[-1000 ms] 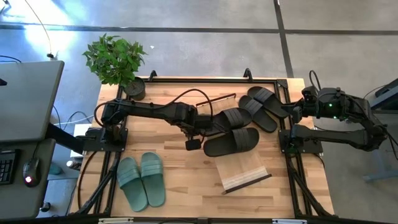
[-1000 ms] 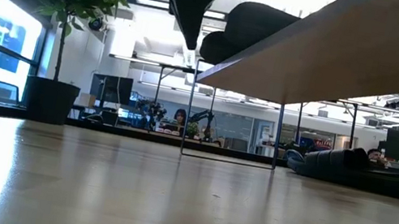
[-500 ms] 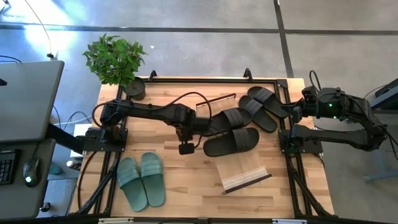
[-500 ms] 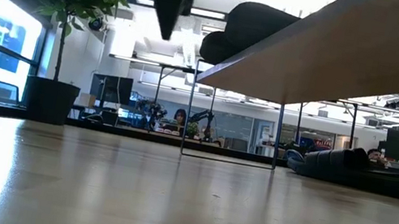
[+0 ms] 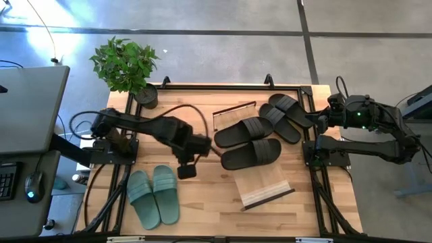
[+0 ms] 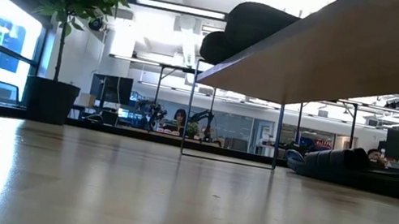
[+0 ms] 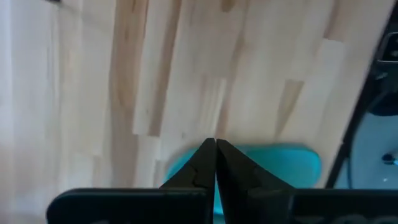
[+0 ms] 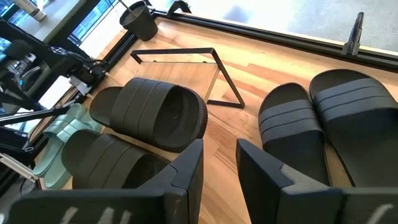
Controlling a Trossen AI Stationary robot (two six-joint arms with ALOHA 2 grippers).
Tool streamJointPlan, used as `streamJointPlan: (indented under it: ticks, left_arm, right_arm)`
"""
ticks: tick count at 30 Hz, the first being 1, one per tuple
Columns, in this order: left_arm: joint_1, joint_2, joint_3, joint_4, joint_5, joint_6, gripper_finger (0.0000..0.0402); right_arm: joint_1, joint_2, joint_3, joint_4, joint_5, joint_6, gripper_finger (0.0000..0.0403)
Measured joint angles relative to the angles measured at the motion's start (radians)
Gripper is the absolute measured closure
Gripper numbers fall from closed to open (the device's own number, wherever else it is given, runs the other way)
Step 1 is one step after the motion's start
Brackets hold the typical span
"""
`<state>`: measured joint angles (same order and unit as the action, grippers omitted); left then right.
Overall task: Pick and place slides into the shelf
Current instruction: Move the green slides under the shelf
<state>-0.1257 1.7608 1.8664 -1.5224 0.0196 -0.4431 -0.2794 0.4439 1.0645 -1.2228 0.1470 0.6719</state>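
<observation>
A pair of black slides (image 5: 251, 142) lies side by side on the sloping plank of the shelf (image 5: 266, 185) at the centre of the worktop (image 5: 202, 202), seen from above. The shelf's thin black frame (image 8: 214, 71) stands behind them toward 12 o'clock. A second black pair (image 5: 287, 116) rests flat on the worktop at about 2 o'clock from the shelf, just beside the first pair. The sage-green pair (image 5: 154, 196) lies at about 8 o'clock, near the front edge of the worktop.

The left tool (image 5: 187, 171) hovers between the shelf and the green pair, at 2 o'clock from the green slides, its fingers (image 7: 205, 165) pressed together and holding nothing; its wrist camera looks down on bare wood and the end of one green slide. The right tool (image 5: 316, 121) waits at 3 o'clock by the worktop's edge, its fingers (image 8: 186, 171) parted and empty, pointing toward the two black pairs. A potted plant (image 5: 125, 66) stands at the 11 o'clock corner.
</observation>
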Motion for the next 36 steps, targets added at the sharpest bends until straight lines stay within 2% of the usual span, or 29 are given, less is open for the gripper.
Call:
streamJointPlan:
  ticks: [10, 17, 22, 28, 32, 36]
  left_arm:
    - [-0.183, -0.093, 0.000, -0.050, -0.003, -0.296, 0.0399]
    - [-0.323, -0.105, -0.005, -0.048, -0.122, -0.537, 0.0399]
    - [-0.406, -0.115, -0.107, -0.045, -0.119, -0.691, 0.0401]
    - [-0.559, -0.200, -0.305, -0.050, -0.102, -1.017, 0.0400]
    - [-0.668, -0.245, -0.347, -0.052, -0.167, -1.175, 0.0400]
    - [-0.747, -0.250, -0.347, -0.049, -0.238, -1.219, 0.0400]
  right_arm:
    - [0.000, 0.000, 0.000, 0.000, 0.000, -0.003, 0.0315]
    - [0.000, 0.000, 0.000, 0.000, 0.000, -0.001, 0.0315]
    - [0.000, 0.000, 0.000, -0.001, -0.001, 0.000, 0.0315]
    - [0.000, 0.000, 0.000, -0.012, -0.008, 0.000, 0.0315]
    - [0.000, 0.000, 0.000, -0.015, -0.008, 0.000, 0.0315]
    - [0.000, 0.000, 0.000, -0.016, -0.007, -0.003, 0.0315]
